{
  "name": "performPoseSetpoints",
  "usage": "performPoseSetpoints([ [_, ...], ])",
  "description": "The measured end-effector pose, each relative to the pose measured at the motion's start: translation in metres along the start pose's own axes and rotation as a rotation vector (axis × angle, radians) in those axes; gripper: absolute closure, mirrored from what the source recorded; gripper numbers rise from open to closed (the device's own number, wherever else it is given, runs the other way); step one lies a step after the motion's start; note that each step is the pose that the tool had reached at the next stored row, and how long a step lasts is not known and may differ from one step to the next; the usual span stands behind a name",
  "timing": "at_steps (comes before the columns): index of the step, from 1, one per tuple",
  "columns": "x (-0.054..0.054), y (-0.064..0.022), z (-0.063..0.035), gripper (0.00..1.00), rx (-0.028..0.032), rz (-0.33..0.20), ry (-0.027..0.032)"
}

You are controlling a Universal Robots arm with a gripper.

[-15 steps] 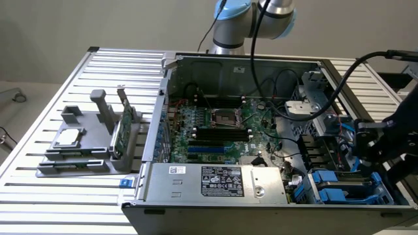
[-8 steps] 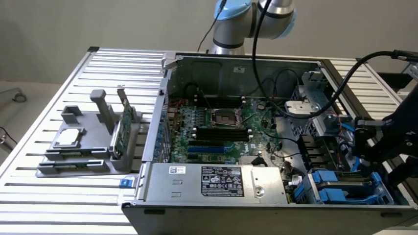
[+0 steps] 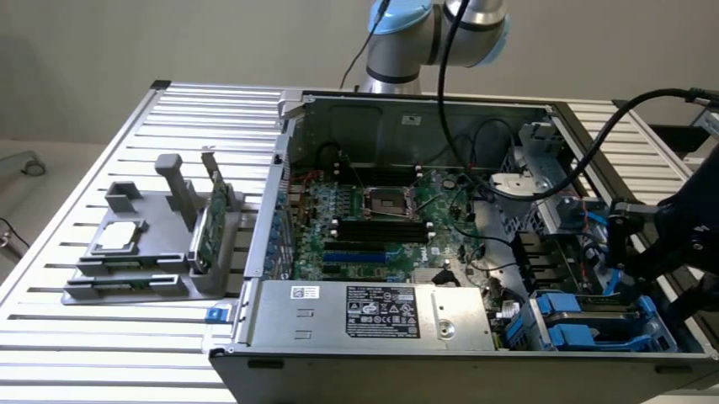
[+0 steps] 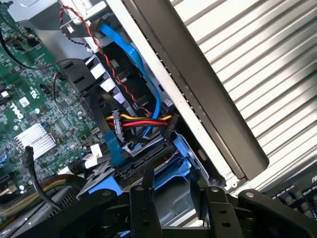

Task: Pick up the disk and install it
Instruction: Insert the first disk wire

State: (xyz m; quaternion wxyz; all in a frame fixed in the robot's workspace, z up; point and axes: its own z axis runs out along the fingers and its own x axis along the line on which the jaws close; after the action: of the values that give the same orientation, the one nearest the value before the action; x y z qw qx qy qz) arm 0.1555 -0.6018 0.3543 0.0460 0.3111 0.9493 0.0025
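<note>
The dark claw (image 4: 181,194) hangs over the drive bay (image 3: 590,330) in a corner of the open computer case (image 3: 450,369); I cannot tell whether it grips anything or stands free. Just below it, inside that bay, lies the disk (image 4: 185,162), its blue carrier edge showing and slightly tilted against the case wall. A red, yellow and black power lead (image 4: 143,122) and a blue data cable (image 4: 142,67) cross the case just behind the bay, so any lift or push here risks snagging them or pulling a plug loose. A tilted carrier could also jam on the bay's rails. Deeper in the case sit the green motherboard (image 3: 371,210) and a grey power supply (image 3: 371,310). Outside the case, well apart from it on the slatted table (image 3: 168,109), a grey holder (image 3: 124,282) carries a small silver chip (image 3: 120,237) and an upright green card (image 3: 211,220).
</note>
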Motion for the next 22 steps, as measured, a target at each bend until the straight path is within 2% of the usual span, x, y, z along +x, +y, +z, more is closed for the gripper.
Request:
performPoseSetpoints([
  [4, 0.0000, 0.0000, 0.0007, 0.57, 0.0118, 0.050, 0.0080],
  [10, 0.0002, -0.0001, 0.0025, 0.57, 0.0327, 0.095, 0.0291],
  [11, 0.0002, -0.0001, 0.0027, 0.59, 0.0360, 0.102, 0.0325],
  [12, 0.0003, -0.0001, 0.0028, 0.66, 0.0394, 0.109, 0.0359],
  [13, 0.0003, -0.0001, 0.0029, 0.66, 0.0425, 0.116, 0.0389],
  [14, 0.0003, -0.0001, 0.0031, 0.66, 0.0449, 0.123, 0.0413],
  [15, 0.0003, -0.0001, 0.0031, 0.73, 0.0467, 0.131, 0.0428],
  [22, 0.0012, 0.0008, 0.0051, 0.73, 0.0556, 0.170, 0.0556],
])
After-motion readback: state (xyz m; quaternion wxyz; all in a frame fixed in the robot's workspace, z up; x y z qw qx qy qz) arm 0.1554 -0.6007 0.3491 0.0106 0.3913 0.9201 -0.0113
